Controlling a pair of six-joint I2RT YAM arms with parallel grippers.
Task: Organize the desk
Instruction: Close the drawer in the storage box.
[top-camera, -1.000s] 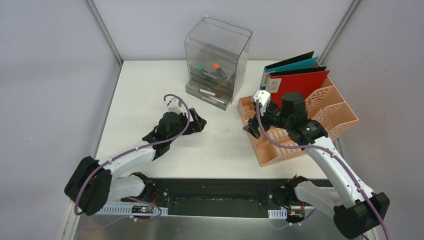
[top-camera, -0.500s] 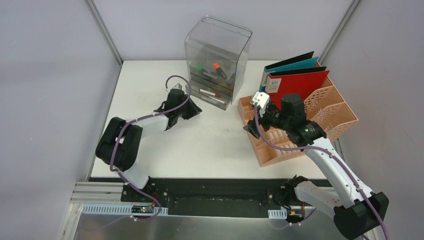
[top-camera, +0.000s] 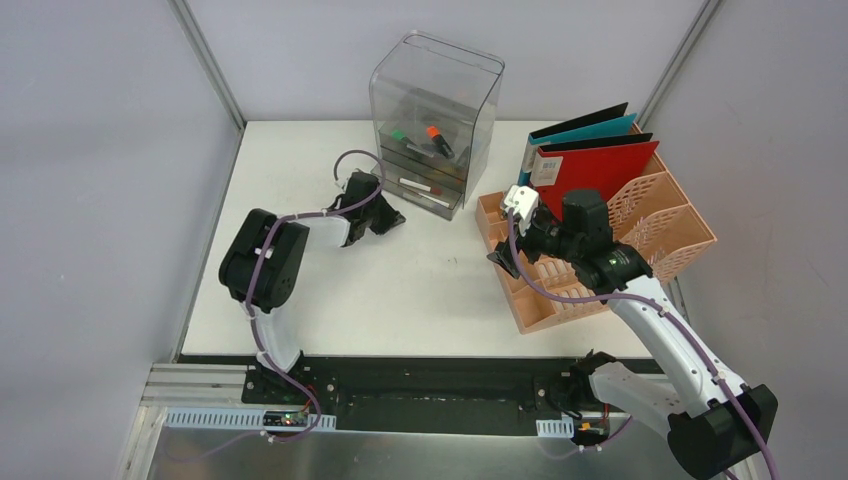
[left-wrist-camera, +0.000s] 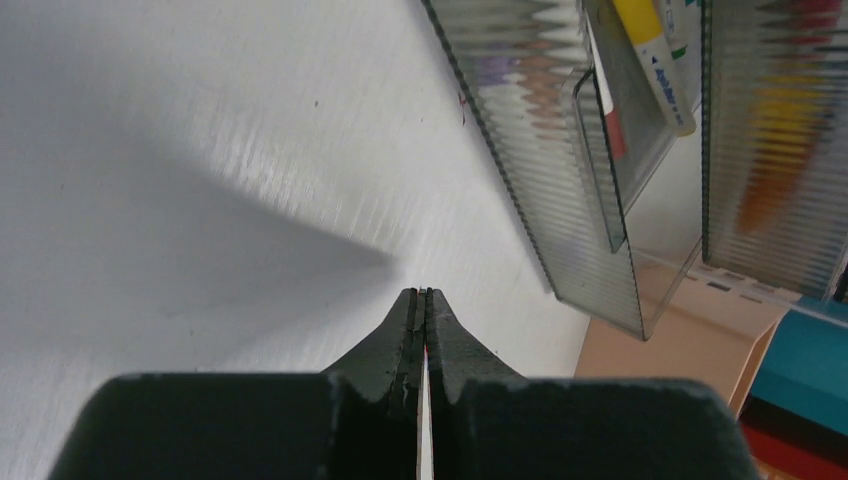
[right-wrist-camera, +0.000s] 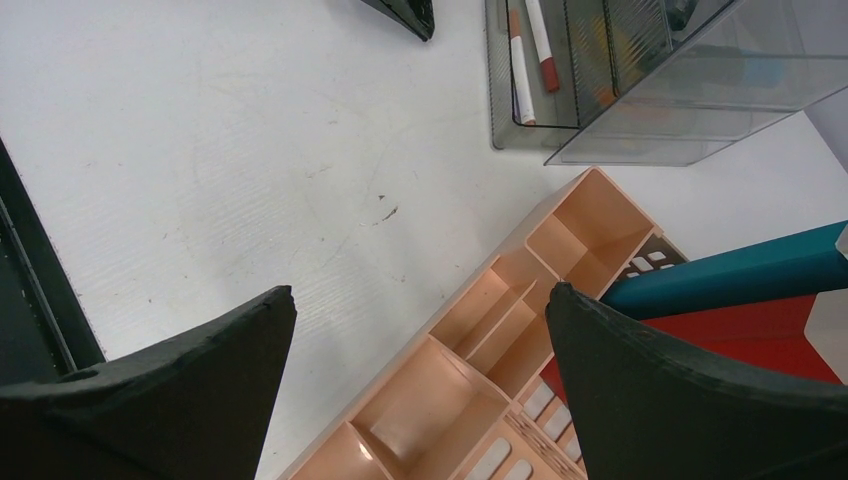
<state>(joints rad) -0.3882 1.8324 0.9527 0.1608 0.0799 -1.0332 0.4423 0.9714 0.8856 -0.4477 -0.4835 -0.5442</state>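
The white desk (top-camera: 300, 170) carries a clear grey drawer box (top-camera: 435, 120) at the back and a peach file rack (top-camera: 640, 230) on the right. My left gripper (top-camera: 385, 222) rests low over the desk (left-wrist-camera: 200, 150), just left of the box's lower open drawer (left-wrist-camera: 560, 150). Its jaws are shut tip to tip (left-wrist-camera: 424, 292), and I see nothing held between them. My right gripper (top-camera: 503, 257) hovers over the rack's front compartments (right-wrist-camera: 470, 390), wide open and empty (right-wrist-camera: 420, 290).
Red (top-camera: 600, 165) and teal (top-camera: 585, 130) folders stand in the rack's back slots. Markers lie in the box's drawers (right-wrist-camera: 545, 40), a yellow one (left-wrist-camera: 655, 60) among them. Grey walls frame the desk; its black front edge (top-camera: 430, 385) holds both arm bases.
My left arm has swung away from mid-desk toward the drawer box, its elbow folding up, and its jaws went from open to shut. The right arm has barely moved.
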